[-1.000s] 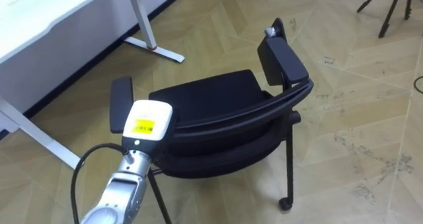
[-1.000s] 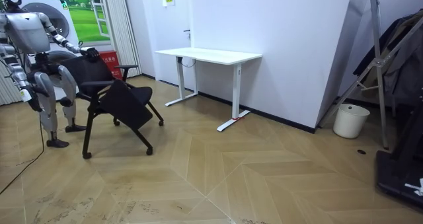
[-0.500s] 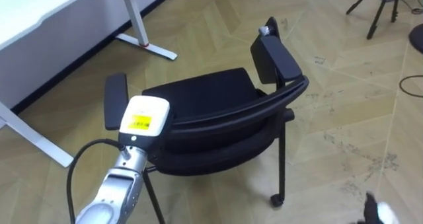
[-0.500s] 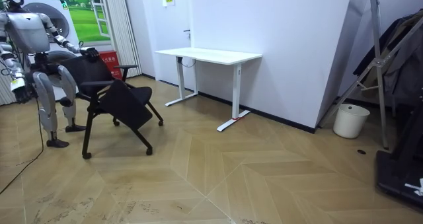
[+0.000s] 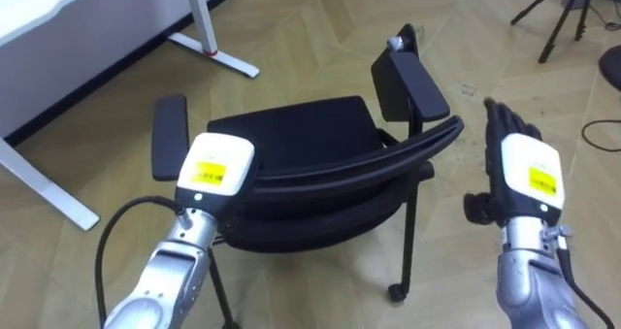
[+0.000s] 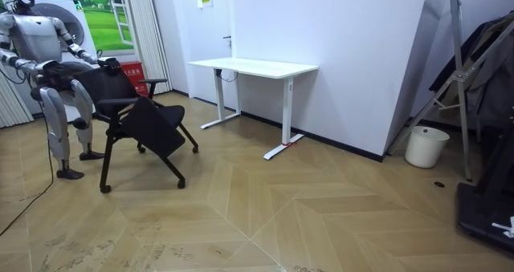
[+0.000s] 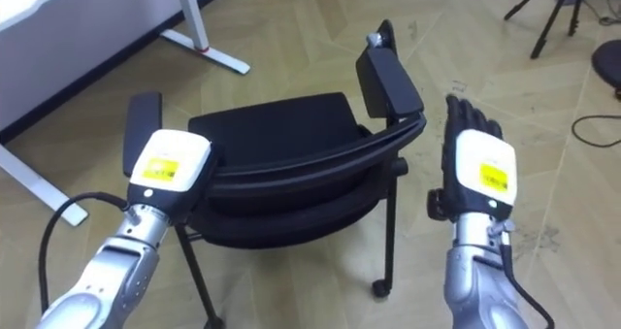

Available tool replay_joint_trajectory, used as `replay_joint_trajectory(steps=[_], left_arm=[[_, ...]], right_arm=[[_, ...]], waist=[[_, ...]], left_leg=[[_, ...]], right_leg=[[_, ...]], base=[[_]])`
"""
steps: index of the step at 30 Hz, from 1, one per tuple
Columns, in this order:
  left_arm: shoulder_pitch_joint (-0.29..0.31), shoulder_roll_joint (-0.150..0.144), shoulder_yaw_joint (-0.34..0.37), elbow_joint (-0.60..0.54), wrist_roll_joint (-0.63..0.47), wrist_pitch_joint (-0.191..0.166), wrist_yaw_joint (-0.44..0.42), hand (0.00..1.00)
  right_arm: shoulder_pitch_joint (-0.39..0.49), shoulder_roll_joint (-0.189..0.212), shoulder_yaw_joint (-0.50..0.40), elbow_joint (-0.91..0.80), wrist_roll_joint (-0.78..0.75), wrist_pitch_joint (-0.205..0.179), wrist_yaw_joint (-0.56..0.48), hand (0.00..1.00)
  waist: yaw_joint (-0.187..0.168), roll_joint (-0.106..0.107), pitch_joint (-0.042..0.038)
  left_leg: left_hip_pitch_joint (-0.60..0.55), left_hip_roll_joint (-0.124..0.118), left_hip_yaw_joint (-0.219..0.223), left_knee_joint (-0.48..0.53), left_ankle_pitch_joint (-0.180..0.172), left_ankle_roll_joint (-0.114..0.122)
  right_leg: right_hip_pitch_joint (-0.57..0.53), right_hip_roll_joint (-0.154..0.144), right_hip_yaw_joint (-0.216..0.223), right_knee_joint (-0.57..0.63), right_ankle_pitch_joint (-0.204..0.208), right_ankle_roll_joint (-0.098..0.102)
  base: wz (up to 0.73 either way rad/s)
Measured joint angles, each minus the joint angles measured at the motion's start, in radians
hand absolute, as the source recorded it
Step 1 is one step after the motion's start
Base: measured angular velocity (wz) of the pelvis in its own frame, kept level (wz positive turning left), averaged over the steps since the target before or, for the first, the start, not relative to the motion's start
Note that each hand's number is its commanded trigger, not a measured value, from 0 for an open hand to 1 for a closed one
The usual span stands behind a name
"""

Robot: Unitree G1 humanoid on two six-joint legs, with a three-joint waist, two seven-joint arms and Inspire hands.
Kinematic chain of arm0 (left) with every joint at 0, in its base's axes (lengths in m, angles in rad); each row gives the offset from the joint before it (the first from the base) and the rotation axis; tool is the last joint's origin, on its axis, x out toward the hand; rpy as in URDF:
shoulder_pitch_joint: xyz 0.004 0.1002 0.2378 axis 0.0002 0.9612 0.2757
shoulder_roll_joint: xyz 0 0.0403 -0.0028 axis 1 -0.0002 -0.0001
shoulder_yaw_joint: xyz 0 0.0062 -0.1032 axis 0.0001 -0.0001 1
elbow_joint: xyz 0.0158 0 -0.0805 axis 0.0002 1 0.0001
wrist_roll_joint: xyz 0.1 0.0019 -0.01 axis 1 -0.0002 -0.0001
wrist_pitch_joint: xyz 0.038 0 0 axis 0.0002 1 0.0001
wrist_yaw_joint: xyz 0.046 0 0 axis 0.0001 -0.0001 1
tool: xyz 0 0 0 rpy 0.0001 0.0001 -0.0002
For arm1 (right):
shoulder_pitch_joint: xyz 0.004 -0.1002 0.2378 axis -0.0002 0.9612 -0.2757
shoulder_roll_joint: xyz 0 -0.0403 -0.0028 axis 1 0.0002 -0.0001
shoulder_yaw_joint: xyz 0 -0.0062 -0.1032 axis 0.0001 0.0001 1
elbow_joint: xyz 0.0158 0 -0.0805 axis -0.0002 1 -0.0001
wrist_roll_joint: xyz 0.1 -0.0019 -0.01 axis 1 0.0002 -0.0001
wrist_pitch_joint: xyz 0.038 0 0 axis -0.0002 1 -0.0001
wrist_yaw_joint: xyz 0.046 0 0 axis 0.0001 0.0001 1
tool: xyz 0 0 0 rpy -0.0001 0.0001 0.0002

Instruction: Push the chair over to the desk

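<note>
A black chair (image 5: 310, 154) with two armrests and castors stands before me on the wood floor, its curved backrest (image 5: 369, 164) nearest to me. My left hand (image 5: 215, 169) rests at the backrest's left end, its back with a yellow label facing up. My right hand (image 5: 524, 164) hovers open with straight fingers, just right of the backrest's right end and apart from it. In the room view I stand behind the chair (image 6: 136, 115) at the room view's left.
A white desk (image 5: 49, 14) on a T-shaped foot (image 5: 213, 55) stands ahead on my left, close to the chair. A dark tripod (image 5: 568, 9) is at the far right. In the room view, a white bin (image 6: 426, 146) and a stand are far off.
My right hand has risen into view beside the backrest's right end. My left hand stays at the backrest's left end. The chair has barely shifted in the picture.
</note>
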Motion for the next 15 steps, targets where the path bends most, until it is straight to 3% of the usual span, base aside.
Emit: replay_joint_trajectory(steps=[5, 10, 15], left_arm=[[-0.005, 0.003, -0.008, 0.004, 0.005, -0.009, -0.001, 1.00], [-0.015, 0.003, -0.025, 0.002, 0.005, -0.015, -0.001, 1.00], [-0.023, 0.003, -0.039, 0.009, 0.004, -0.019, -0.001, 1.00]], right_arm=[[-0.001, -0.044, 0.085, -0.126, -0.001, -0.001, 0.030, 0.00], [-0.010, -0.054, 0.111, -0.139, -0.002, -0.002, 0.053, 0.00], [-0.026, -0.089, 0.136, -0.139, -0.004, -0.001, 0.075, 0.00]], waist=[[0.018, -0.003, 0.0005], [0.040, -0.007, 0.0002], [0.059, -0.007, 0.0002]], left_leg=[[0.006, 0.001, 0.000, 0.000, 0.000, 0.000], [0.004, 0.001, -0.001, -0.001, 0.000, 0.000], [0.006, 0.002, -0.002, -0.001, 0.000, 0.000]], right_leg=[[0.005, 0.001, 0.000, 0.000, 0.000, 0.000], [0.005, 0.001, -0.002, 0.000, 0.000, 0.000], [0.007, 0.001, -0.002, 0.001, 0.000, 0.000]], base=[[-0.01], [0.01], [0.00]])
